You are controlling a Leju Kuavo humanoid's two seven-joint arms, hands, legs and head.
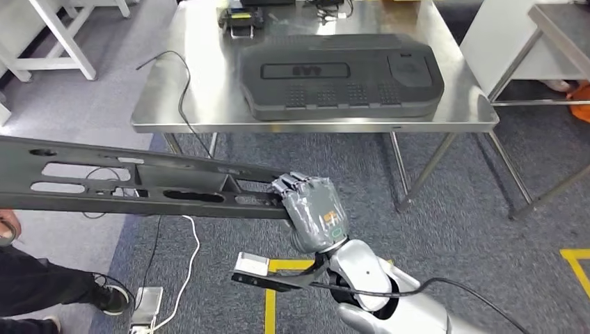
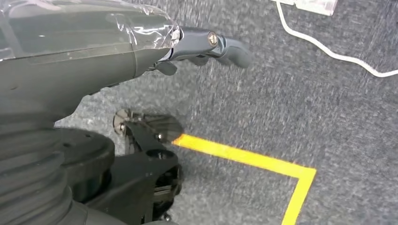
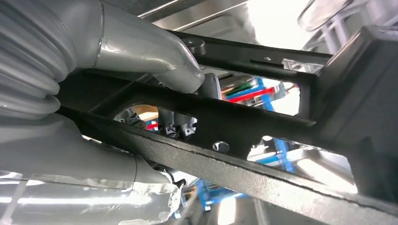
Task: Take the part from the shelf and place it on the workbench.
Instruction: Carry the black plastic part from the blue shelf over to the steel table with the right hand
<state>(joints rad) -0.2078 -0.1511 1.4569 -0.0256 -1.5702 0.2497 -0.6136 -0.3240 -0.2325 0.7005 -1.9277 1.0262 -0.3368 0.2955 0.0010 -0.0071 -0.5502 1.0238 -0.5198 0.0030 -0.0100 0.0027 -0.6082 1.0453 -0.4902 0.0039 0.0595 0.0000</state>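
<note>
A long black slotted frame part (image 1: 139, 184) stretches from the picture's left edge to my right hand (image 1: 314, 209), which grips its near end in front of the workbench (image 1: 209, 97). In the right wrist view the grey thumb (image 3: 155, 56) lies over a bar of the part (image 3: 253, 122) and the dark fingers (image 3: 176, 126) show through a slot. The steel workbench stands ahead, beyond the held part. My left hand (image 2: 103, 61) hangs over the carpet, its dark fingers (image 2: 220, 44) stretched out with nothing in them.
A large black moulded cover (image 1: 341, 73) lies on the workbench, with a small black device (image 1: 241, 19) and a cable (image 1: 182, 83) behind and beside it. A person's shoe (image 1: 111, 299) and a white power strip (image 1: 146, 304) are at lower left. Yellow tape (image 1: 270, 296) marks the floor.
</note>
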